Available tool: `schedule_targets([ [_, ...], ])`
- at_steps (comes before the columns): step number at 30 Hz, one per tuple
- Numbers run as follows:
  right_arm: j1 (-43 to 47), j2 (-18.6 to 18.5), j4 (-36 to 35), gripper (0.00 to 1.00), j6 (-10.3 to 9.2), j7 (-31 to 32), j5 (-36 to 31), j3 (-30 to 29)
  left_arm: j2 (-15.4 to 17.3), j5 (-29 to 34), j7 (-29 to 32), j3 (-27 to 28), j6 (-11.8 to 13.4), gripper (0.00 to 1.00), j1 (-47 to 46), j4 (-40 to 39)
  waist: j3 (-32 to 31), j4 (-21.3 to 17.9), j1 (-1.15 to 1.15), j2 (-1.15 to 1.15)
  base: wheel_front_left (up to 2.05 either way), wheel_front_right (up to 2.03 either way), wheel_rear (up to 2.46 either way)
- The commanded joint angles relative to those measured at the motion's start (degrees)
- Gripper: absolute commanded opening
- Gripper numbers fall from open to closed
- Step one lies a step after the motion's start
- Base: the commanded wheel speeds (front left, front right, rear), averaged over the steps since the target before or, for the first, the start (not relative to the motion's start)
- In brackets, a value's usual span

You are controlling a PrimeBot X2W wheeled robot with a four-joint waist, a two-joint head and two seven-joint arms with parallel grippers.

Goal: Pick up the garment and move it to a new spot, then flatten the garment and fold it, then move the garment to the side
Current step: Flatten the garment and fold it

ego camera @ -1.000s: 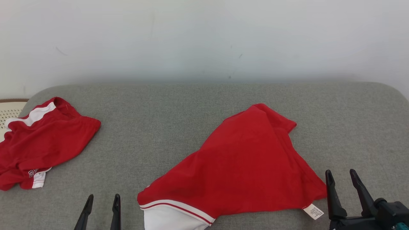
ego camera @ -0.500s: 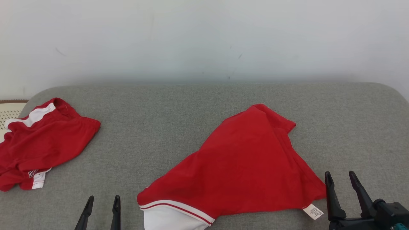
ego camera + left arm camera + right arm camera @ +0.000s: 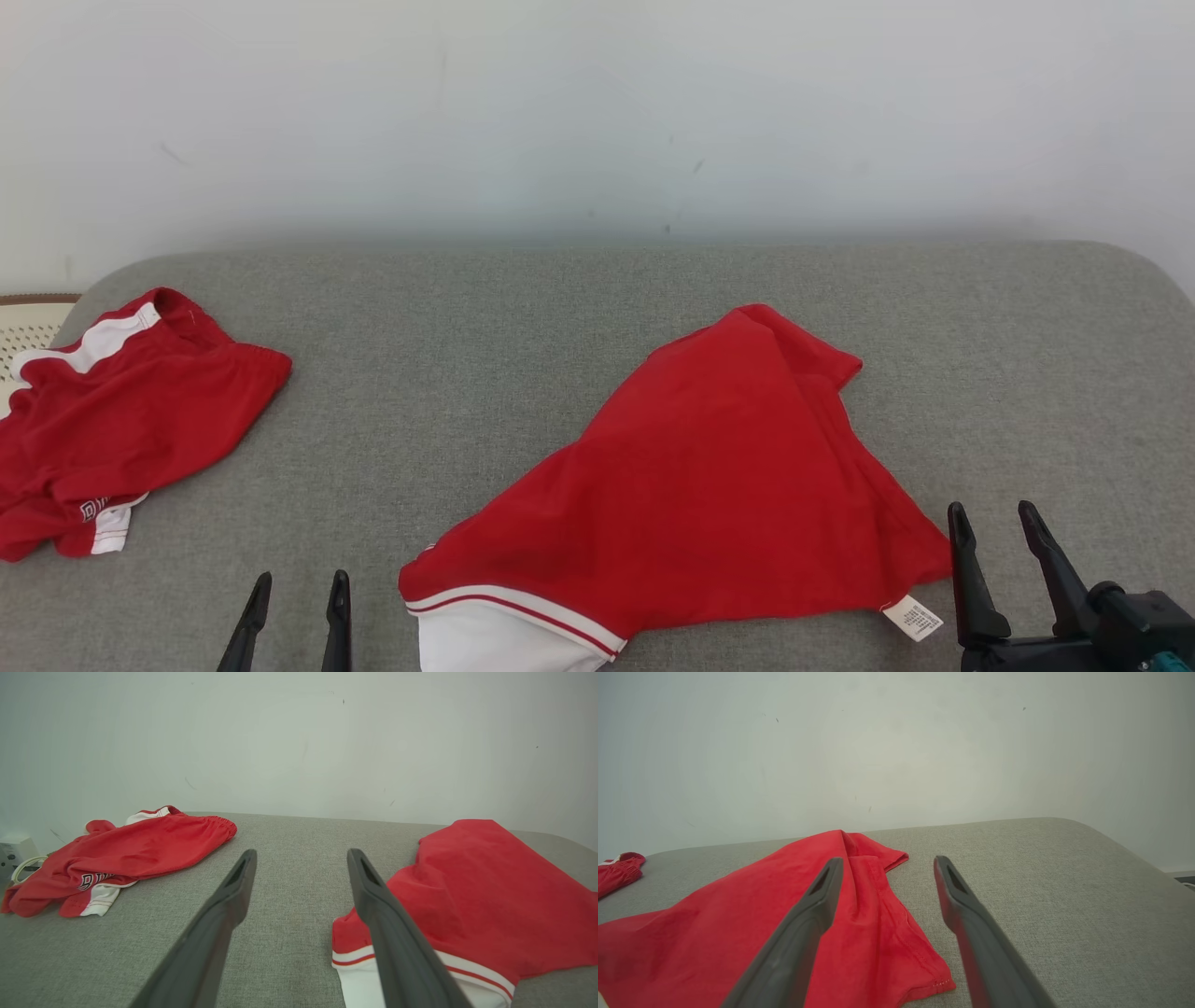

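The garment [image 3: 709, 476] appears light and limp; its lower-right hem corner suits pinching; left hand [image 3: 302, 579] and right hand [image 3: 991, 511] stand released

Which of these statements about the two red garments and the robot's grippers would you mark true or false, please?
1. A crumpled red garment with white stripes and a larger red garment with a white-trimmed hem lie apart on the grey fabric surface. True.
2. The left gripper has its fingers shut on the larger garment. False: its fingers stand apart and hold nothing, beside the white-trimmed hem.
3. A white care label sticks out of the larger garment's corner next to the right gripper. True.
4. The larger garment is neatly folded into a rectangle. False: it lies unfolded and uneven, with creases running to its far end.
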Motion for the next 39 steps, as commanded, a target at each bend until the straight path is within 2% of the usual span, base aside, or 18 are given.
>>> schedule_targets([
  [1, -0.59, -0.12, 0.12, 1.00, 0.03, -0.08, -0.24, 0.00, -0.04, -0.15, -0.34, 0.26, -0.08, 1.00, 0.04, 0.10, 0.00, -0.02, 0.00, 0.00, 0.00, 0.00, 0.00],
  [8, -1.33, -1.16, 1.34, 1.00, 0.03, 0.23, -0.12, 0.11, -0.09, -1.80, -0.34, 0.19, -0.53, 1.00, 1.64, -0.13, 0.24, -0.44, 0.00, 0.00, 0.00, 0.00, 0.00],
  [14, -6.06, -5.40, 7.26, 1.00, 0.03, 6.45, 2.32, 0.06, -0.12, -3.53, -0.34, -3.86, -2.21, 1.00, 5.66, 2.92, 1.61, 0.26, 0.00, 0.00, 0.00, 0.00, 0.00],
  [19, -7.97, -6.73, 12.45, 1.00, 0.03, 8.54, 3.98, 0.46, -0.13, -4.52, -0.34, -7.79, -3.58, 1.00, 5.78, 6.72, 2.82, 1.67, 0.00, 0.00, 0.00, 0.00, 0.00],
  [25, -10.27, -6.26, 19.31, 1.00, 0.03, 9.96, 6.59, 3.13, -0.12, -7.01, -0.34, -10.13, -4.36, 1.00, 3.12, 11.15, 3.77, 1.92, 0.00, 0.00, 0.00, 0.00, 0.00],
  [32, -14.54, -5.33, 27.47, 1.00, 0.03, 8.84, 9.05, 7.50, -0.09, -8.96, -0.34, -12.15, -4.92, 1.00, 0.53, 15.90, 4.91, 1.29, 0.00, 0.00, 0.00, 0.00, 0.00],
  [39, -18.34, -5.08, 35.68, 1.00, 0.03, 8.22, 8.78, 9.42, -0.12, -10.65, -0.34, -14.72, -5.22, 1.00, -2.19, 20.36, 5.26, 1.16, 0.00, 0.00, 0.00, 0.00, 0.00],
])
